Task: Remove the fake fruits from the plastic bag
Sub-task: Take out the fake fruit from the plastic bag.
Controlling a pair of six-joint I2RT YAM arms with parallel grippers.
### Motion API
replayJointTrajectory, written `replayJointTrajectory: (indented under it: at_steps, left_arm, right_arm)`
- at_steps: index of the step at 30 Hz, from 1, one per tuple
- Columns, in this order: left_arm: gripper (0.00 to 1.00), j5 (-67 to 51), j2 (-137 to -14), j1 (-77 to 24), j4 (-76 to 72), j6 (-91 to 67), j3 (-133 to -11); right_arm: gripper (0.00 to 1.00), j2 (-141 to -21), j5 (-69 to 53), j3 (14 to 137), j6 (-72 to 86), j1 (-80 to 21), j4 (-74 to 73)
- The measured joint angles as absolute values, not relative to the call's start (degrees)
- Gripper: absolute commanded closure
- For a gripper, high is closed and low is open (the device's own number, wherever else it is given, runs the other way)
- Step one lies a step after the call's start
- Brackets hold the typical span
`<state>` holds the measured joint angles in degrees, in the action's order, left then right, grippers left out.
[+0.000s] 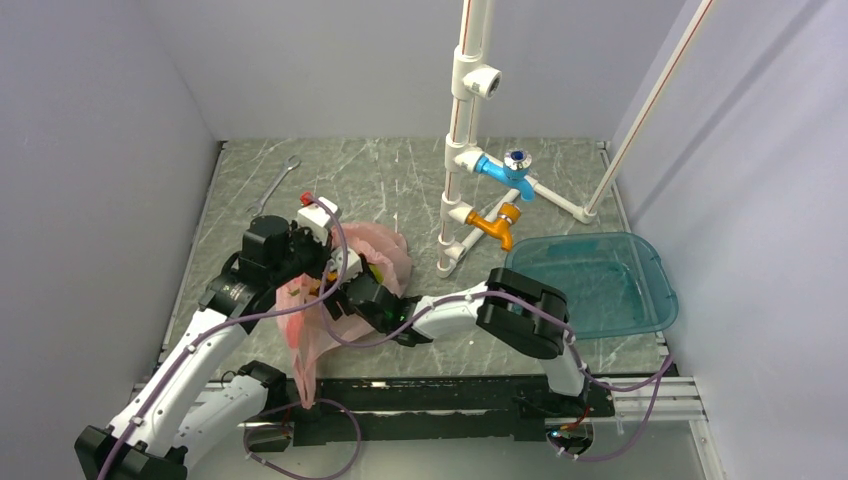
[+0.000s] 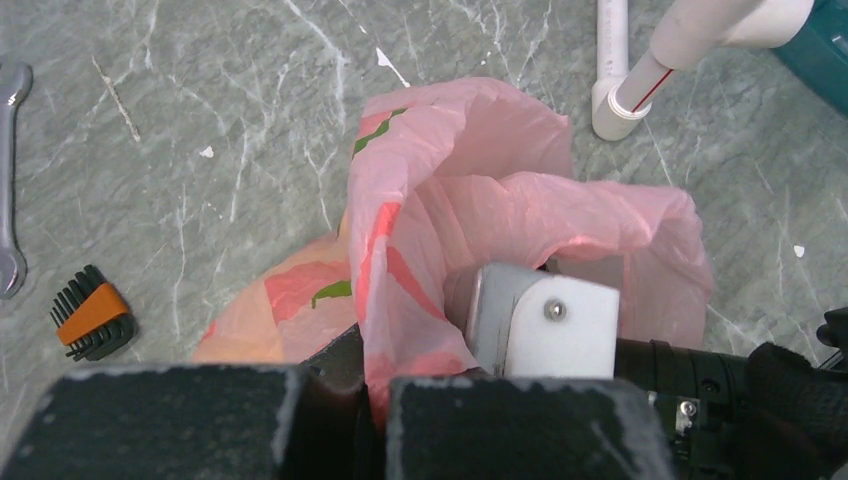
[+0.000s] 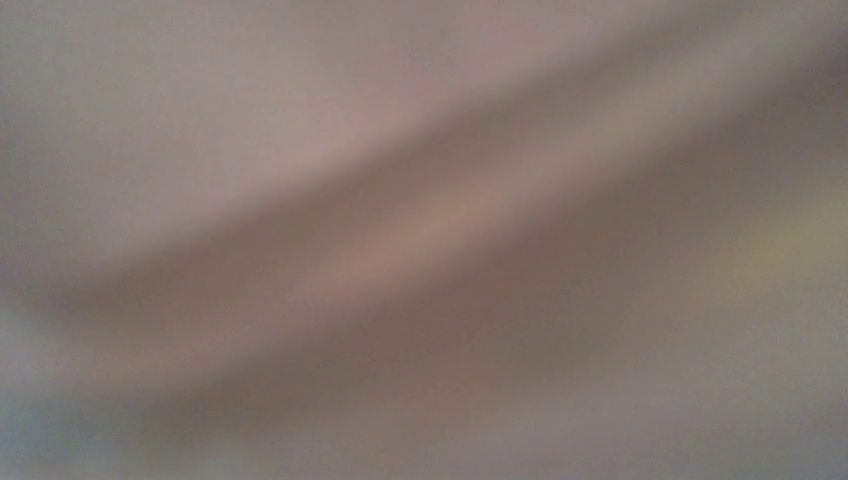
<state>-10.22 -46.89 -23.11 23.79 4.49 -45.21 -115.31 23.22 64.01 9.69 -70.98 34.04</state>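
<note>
- Grey marbled table [image 1: 400, 180] boxed in by pale walls. A white pipe stand [image 1: 465, 150] rises at upper centre of the top view, and a teal tub [image 1: 590, 285] lies at the right.
- The plastic bag [image 1: 385, 250] slumps left of centre on the table, its mouth gaping toward the right.
- The left tool [image 2: 345, 410] is closed down on a fold of the bag's rim, with pink film pinched between its dark fingers at the bottom of the left wrist view.
- The right tool [image 2: 530, 315] is pushed into the bag's mouth. Its own camera gives only a pink blur, so I cannot tell how wide it stands or whether it holds anything.
- The fake fruits are not plainly visible and are probably inside the bag. A faint yellow smear at the right of the right wrist view may be one.
- Handling, as a judgement: the film is thin, limp and light, so it will drag along unless it is pinned at the rim or a handle. The fruits look likely to be glossy, rounded and rigid, so they are best gripped across the middle.
- A spanner [image 2: 8, 180] and a small orange-and-black brush [image 2: 90, 312] lie at the left of the left wrist view.
</note>
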Motion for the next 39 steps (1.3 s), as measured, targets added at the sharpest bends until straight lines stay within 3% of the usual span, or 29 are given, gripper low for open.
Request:
replayJointTrajectory:
  at_steps: [5,11,19,23,26,28,34,39]
  left_arm:
    - [1.0,-10.17,-46.89,-23.14,25.23,4.97,-45.21]
    - [1.0,-10.2,-47.03,-23.24,25.56,4.97,-45.21]
    - [1.0,-10.68,-47.13,-23.51,24.47,4.91,-45.21]
    - [1.0,-10.66,-47.35,-23.51,24.45,4.91,-45.21]
    - [1.0,-10.63,-47.64,-23.51,24.45,4.91,-45.21]
    - [1.0,-10.66,-47.7,-23.51,24.4,4.91,-45.21]
    - [1.0,-10.66,-48.18,-23.51,24.38,4.91,-45.21]
    - [1.0,-10.59,-48.27,-23.51,24.36,4.91,-45.21]
  right_arm:
    - [0.25,-116.49,23.49,63.88,10.81,-71.94,33.93]
    - [0.16,-116.66,23.22,62.76,12.73,-72.25,34.98]
    - [0.16,-116.95,22.22,58.3,15.57,-72.77,39.0]
    - [0.33,-117.27,21.98,58.76,15.33,-72.47,39.09]
    - [0.56,-117.99,21.34,60.01,14.94,-72.29,38.81]
    - [0.66,-118.06,20.78,60.16,14.74,-72.23,38.68]
    - [0.84,-115.85,20.47,59.4,14.76,-72.18,35.9]
    - [0.9,-108.29,20.69,56.47,15.0,-72.18,33.91]
